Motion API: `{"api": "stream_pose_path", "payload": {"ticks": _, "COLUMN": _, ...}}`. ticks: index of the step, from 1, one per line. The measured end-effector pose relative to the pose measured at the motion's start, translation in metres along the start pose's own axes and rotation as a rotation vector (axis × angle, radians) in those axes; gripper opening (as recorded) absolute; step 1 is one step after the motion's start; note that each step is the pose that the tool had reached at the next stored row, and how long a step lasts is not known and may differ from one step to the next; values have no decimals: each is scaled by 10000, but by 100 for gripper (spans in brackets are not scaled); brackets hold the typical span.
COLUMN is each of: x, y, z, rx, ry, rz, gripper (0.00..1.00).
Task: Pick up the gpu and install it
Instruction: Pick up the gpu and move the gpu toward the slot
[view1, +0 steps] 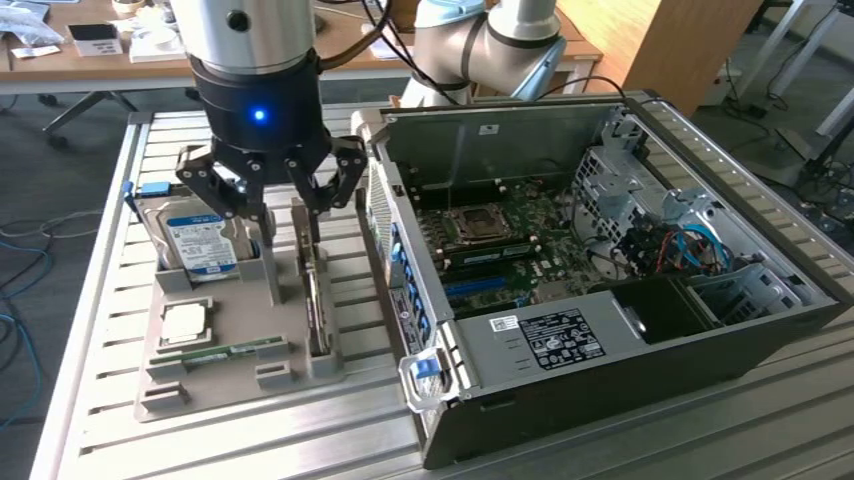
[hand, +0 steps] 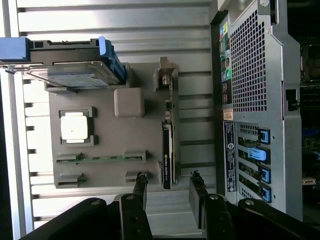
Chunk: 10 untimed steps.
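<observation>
The gpu (view1: 316, 290) stands on its edge in a slot of the grey holder (view1: 240, 310), on the side nearest the computer case. From the wrist it is a thin dark card (hand: 167, 150) with a metal bracket at its far end. My gripper (view1: 274, 200) hangs above the holder, open, with nothing between its fingers. In the wrist view the gripper (hand: 169, 179) has its two fingertips apart, and the near end of the card lies in line with the gap. The fingers do not touch the card.
The holder (hand: 120, 145) also carries a silver hard drive (view1: 203, 240) with a blue-white label, a square processor (view1: 184, 322) and a green memory stick (view1: 220, 352). The open computer case (view1: 601, 300) stands close at the exterior view's right, motherboard exposed. All rest on a slatted metal table (view1: 94, 400).
</observation>
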<state>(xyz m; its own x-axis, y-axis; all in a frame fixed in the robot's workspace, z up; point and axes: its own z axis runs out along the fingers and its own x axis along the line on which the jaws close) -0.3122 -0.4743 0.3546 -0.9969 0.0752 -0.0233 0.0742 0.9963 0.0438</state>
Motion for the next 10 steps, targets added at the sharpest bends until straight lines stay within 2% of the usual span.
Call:
{"api": "stream_pose_path", "payload": {"ticks": 2, "x": 1, "y": -1, "z": 29, "rx": 0, "ry": -1, "rz": 0, "gripper": 47}}
{"api": "stream_pose_path", "payload": {"ticks": 4, "x": 3, "y": -5, "z": 115, "rx": 0, "ry": 0, "rz": 0, "gripper": 47}}
{"api": "stream_pose_path", "payload": {"ticks": 10, "x": 3, "y": -6, "z": 126, "rx": 0, "ry": 0, "rz": 0, "gripper": 47}}
